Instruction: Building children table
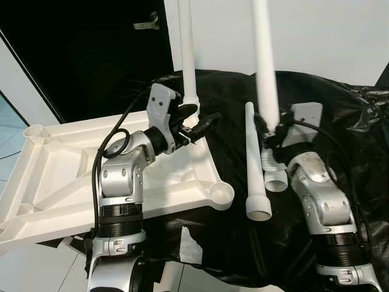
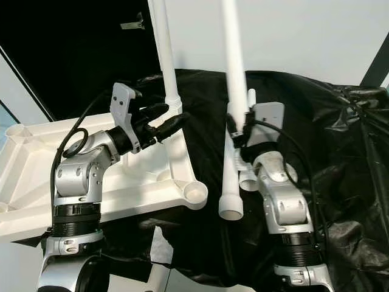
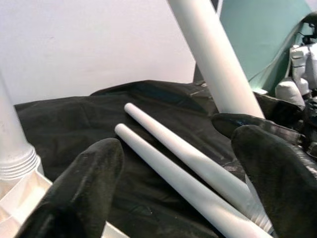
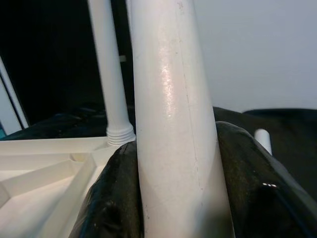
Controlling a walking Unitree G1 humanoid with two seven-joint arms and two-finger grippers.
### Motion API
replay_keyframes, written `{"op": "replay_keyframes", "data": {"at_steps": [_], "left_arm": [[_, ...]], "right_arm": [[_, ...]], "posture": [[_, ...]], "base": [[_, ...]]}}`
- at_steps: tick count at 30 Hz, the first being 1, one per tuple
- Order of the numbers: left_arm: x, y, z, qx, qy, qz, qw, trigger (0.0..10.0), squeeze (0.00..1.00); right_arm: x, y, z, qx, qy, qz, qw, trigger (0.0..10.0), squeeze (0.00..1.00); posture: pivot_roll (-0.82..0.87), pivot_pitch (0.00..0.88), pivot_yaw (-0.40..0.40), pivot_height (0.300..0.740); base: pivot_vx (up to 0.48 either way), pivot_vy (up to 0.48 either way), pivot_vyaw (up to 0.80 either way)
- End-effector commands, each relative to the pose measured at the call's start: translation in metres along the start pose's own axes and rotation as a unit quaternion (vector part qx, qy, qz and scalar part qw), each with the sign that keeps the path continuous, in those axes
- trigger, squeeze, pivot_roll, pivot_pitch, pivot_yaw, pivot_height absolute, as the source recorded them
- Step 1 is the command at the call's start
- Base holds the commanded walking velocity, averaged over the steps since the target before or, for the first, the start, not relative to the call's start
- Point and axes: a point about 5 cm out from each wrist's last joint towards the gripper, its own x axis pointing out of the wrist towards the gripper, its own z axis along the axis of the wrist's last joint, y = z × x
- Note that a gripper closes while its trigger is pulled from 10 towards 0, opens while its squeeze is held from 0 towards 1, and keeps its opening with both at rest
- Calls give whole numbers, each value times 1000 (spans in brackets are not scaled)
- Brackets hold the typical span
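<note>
The white table top (image 1: 55, 182) lies upside down on my left. One white leg (image 1: 187, 55) stands upright in its far right corner socket. My left gripper (image 1: 198, 119) hovers open beside that leg's ribbed base, with nothing between its fingers (image 3: 81, 193). My right gripper (image 1: 271, 131) is shut on a second leg (image 1: 265, 61), holding it upright over the black cloth; its fingers (image 4: 247, 183) press on both sides. Two more legs (image 3: 173, 163) lie side by side on the cloth, one of them (image 1: 254, 164) between the table top and my right arm.
The near right corner socket (image 1: 222, 193) of the table top is empty, as is the far left one (image 1: 33, 131). A crumpled black cloth (image 1: 340, 115) covers the surface on the right. A dark door with a handle (image 1: 148, 24) stands behind.
</note>
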Motion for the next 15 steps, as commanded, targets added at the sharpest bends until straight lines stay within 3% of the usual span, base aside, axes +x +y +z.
{"op": "replay_keyframes", "data": {"at_steps": [1,2,3,4,6,15], "left_arm": [[2,0,3,-12,-6,-21,1000,10000,1000],[4,-2,5,-29,-12,-28,999,10000,804],[5,-3,6,-45,-16,-35,998,10000,0],[5,-3,6,-45,-16,-35,998,10000,0],[9,-5,9,-89,-29,-48,994,10000,0],[23,4,18,-136,-41,-39,989,10000,0]], "right_arm": [[0,5,-1,-13,-14,15,1000,10000,0],[1,10,-1,-21,-23,29,999,10000,0],[1,14,-1,-29,-32,42,998,10000,0],[1,14,-1,-29,-32,42,998,10000,0],[2,24,1,-42,-51,74,995,10000,0],[2,48,6,-71,-88,141,984,10000,0]], "posture": [[-28,0,51,740],[-27,0,49,740],[-27,0,49,740],[-27,0,49,740],[-25,0,47,740],[-31,0,55,740]], "base": [[0,0,0],[0,0,0],[0,0,0],[0,0,0],[0,0,0],[0,0,0]]}}
